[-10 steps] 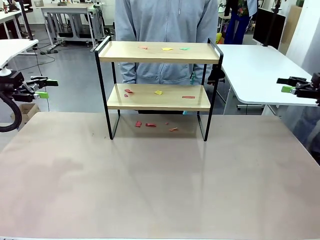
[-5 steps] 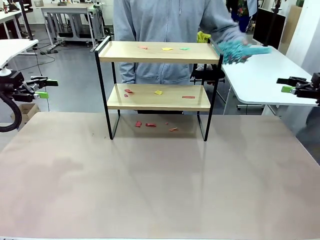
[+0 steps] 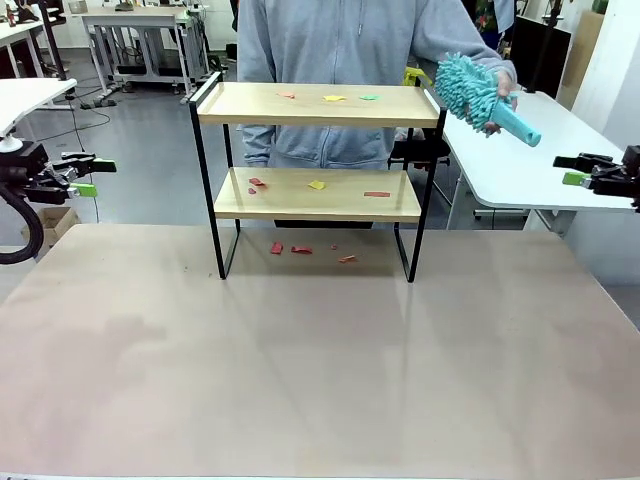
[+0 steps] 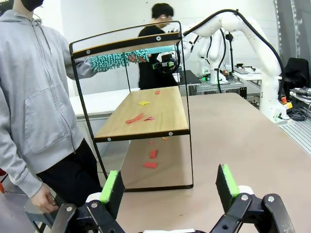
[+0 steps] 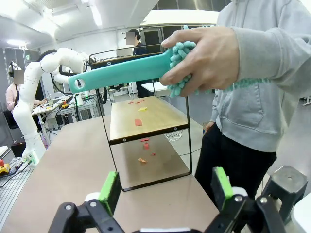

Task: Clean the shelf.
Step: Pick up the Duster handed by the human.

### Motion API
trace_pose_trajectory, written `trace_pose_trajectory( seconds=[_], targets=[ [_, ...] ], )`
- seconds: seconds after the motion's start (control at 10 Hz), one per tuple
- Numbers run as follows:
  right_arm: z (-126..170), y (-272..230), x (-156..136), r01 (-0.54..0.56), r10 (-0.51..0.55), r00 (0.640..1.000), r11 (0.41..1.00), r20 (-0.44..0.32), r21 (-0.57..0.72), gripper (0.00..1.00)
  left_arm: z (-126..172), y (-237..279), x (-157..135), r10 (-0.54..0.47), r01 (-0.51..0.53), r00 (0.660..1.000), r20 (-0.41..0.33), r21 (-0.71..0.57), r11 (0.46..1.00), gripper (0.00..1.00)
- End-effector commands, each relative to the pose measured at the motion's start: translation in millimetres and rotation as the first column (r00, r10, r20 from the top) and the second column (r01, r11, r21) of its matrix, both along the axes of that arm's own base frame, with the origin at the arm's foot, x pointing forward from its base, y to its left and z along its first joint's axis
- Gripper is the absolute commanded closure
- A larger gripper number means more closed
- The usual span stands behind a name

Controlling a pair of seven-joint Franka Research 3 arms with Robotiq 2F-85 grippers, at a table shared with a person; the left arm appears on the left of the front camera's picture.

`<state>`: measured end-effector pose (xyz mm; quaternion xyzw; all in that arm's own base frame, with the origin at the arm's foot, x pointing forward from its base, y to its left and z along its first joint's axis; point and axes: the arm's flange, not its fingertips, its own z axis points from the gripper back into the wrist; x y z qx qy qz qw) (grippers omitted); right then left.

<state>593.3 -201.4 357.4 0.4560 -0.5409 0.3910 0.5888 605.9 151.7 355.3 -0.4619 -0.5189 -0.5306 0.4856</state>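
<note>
We are holding our left fingers (image 4: 112,187) and right fingers (image 5: 110,190) spread and empty, while the person is newly bringing a duster (image 3: 466,86) beside the shelf (image 3: 318,105) at the counter's (image 3: 320,380) far side; a handover is probably starting.

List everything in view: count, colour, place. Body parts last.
shelf: one, light wood, black frame; table's far middle.
top-board scraps: three, red, yellow, green; upper board.
lower-board scraps: about four, red, one yellow; lower board.
table scraps: about four, red; under the shelf.
duster: one, teal; raised right of shelf.
table: one, beige; foreground.
person: one, grey hoodie; behind shelf.
hand: one; holding the duster.
left pincer: one, black, green pads; open, left of table.
right pincer: one, black, green pads; open, right of table.
</note>
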Motion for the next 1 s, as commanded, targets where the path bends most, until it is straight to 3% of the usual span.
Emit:
trace_pose_trajectory(
  seconds=[0.0, 0.7, 0.9],
  targets=[
    [2.1, 0.3, 0.2, 0.000, 0.000, 1.000, 1.000, 0.004, 0.000, 0.00, 0.7, 0.6, -0.1, 0.000, 0.000, 1.000, 0.004, -0.001, 1.000, 0.00],
    [0.0, 0.0, 0.0, 0.000, 0.000, 1.000, 1.000, 0.000, 0.000, 0.00, 0.7, 0.6, -0.1, 0.000, 0.000, 1.000, 0.004, -0.001, 1.000, 0.00],
    [44.7, -7.0, -4.4, 0.050, -0.050, 0.999, 0.997, -0.008, -0.064, 0.00, 0.7, 0.6, -0.1, 0.000, 0.000, 1.000, 0.004, -0.001, 1.000, 0.00]
  ],
)
